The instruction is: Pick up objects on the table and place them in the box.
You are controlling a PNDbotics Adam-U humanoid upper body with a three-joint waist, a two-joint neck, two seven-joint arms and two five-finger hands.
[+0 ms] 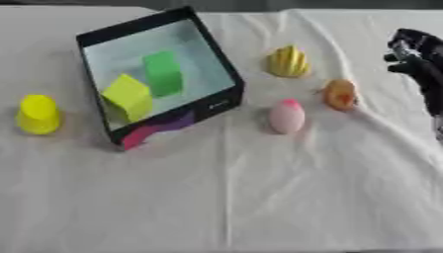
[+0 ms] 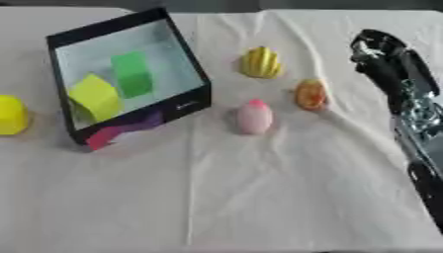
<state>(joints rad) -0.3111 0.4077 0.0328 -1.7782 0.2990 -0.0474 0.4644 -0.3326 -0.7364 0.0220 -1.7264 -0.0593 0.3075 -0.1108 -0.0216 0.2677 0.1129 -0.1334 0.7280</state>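
My right robot hand point(image 2: 380, 52) hangs over the white cloth at about three o'clock on the surface point(image 2: 259, 197), holding nothing; whether its fingers are straight or curled I cannot tell. My left robot hand shows in neither view. Nearest to it, toward nine o'clock, lies a small orange rounded thing point(image 2: 311, 95), and just beyond that a pink egg-shaped thing point(image 2: 254, 117); the two sit near each other but apart. Up at about eleven o'clock from the orange one is a ribbed yellow thing point(image 2: 261, 63). All three look like light toy pieces, smooth and rounded, so I judge they could roll or slip; I would close across the widest middle of each, thumb on one side and fingers on the other. The black-walled box point(image 1: 216, 69) stands left of centre, turned askew, and already holds a green block point(image 1: 162, 73) and a yellow-green block point(image 1: 128, 96). A yellow cup-shaped thing point(image 1: 38, 114) sits at nine o'clock, well apart from the box.
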